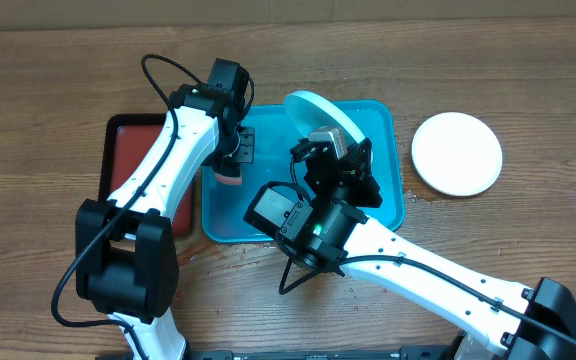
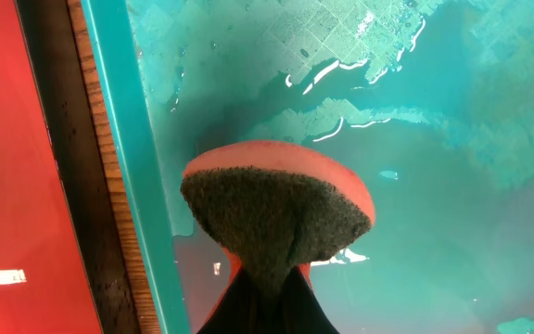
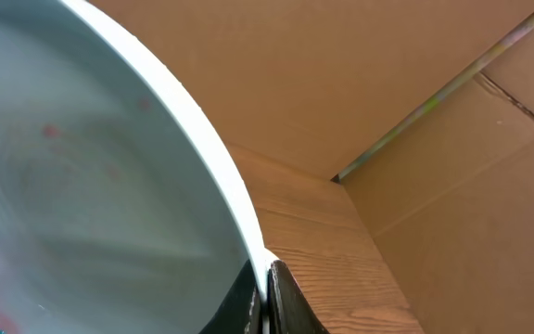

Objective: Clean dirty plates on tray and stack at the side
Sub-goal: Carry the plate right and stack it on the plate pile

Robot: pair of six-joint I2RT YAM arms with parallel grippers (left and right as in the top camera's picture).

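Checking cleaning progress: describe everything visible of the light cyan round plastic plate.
The light cyan round plastic plate is smooth and glossy with a paler rim. It is tilted steeply above the turquoise rectangular tray, its rim pinched by the shut right gripper. Faint red specks mark its face.

Wood all round: the surface (image 1: 48, 90) ran in brown, grainy planks well out to the left of the left pincer (image 1: 230, 168) and wide to the right of the right pincer (image 1: 326, 140) as well. Beyond both pincers, along the far edge, a thin strip of plain cardboard wall (image 1: 418, 8) closed things off. From the right wrist, that cardboard rose straight ahead of the pincer, tan panels meeting the wood at a corner, a pale grey-green seam (image 3: 434, 104) slanting up and away to the right. A crease (image 3: 517, 107) crossed the right-hand panel. Light was soft and even, with faint shadows on the planks. Back on the near side of the pincers, a dark rail (image 1: 318, 353) edged the surface.
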